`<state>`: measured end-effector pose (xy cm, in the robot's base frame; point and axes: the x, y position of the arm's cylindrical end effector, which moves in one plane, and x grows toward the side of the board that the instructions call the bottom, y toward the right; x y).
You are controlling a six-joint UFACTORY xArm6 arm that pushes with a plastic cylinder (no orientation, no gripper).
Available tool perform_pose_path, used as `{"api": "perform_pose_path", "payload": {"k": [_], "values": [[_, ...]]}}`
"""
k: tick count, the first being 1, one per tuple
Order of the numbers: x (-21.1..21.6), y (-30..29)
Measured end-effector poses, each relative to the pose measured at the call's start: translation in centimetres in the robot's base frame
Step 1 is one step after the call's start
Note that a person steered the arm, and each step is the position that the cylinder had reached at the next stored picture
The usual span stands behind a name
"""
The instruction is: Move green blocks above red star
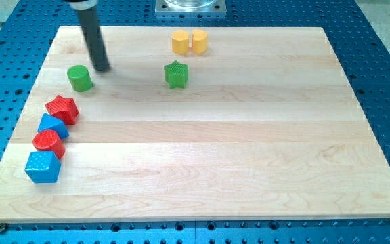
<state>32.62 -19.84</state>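
A pale wooden board point(202, 135) made of glued planks lies on a blue perforated metal table point(378, 61), which shows on every side of it. At the middle of the top edge a grey metal base plate point(190, 7) juts into sight.

The rod point(91, 34) comes down from the view's top near the board's top-left corner, dark and leaning slightly, and my tip point(103, 69) rests on the wood. It is a plain rod end with nothing to spread or close, and it holds nothing. The tip stands just beside the green cylinder point(80, 78), up and to the view's right of it; whether the two touch cannot be told.

The green star point(176, 74) sits well apart to the view's right, below two yellow blocks point(189, 41) that stand side by side at the top edge.

Along the left edge runs a slanting column: the red star point(62, 108) highest, then a blue block point(52, 126) touching it, a red cylinder point(47, 143), and a blue cube point(42, 167) nearest the bottom-left corner. The green cylinder lies just above the red star.
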Motion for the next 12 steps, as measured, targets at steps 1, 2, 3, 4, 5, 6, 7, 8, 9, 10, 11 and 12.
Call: {"api": "perform_pose_path", "payload": {"k": [1, 2, 3, 4, 5, 6, 7, 8, 9, 10, 11, 12], "values": [[1.5, -0.1], [1.7, -0.3], [3.3, -0.3], [4.6, -0.3], [5.1, -0.2], [6.5, 5.0], [9.9, 14.6], [7.3, 21.7], [3.9, 16.9], [3.5, 11.2], [2.8, 20.5], [-0.6, 15.2]]}}
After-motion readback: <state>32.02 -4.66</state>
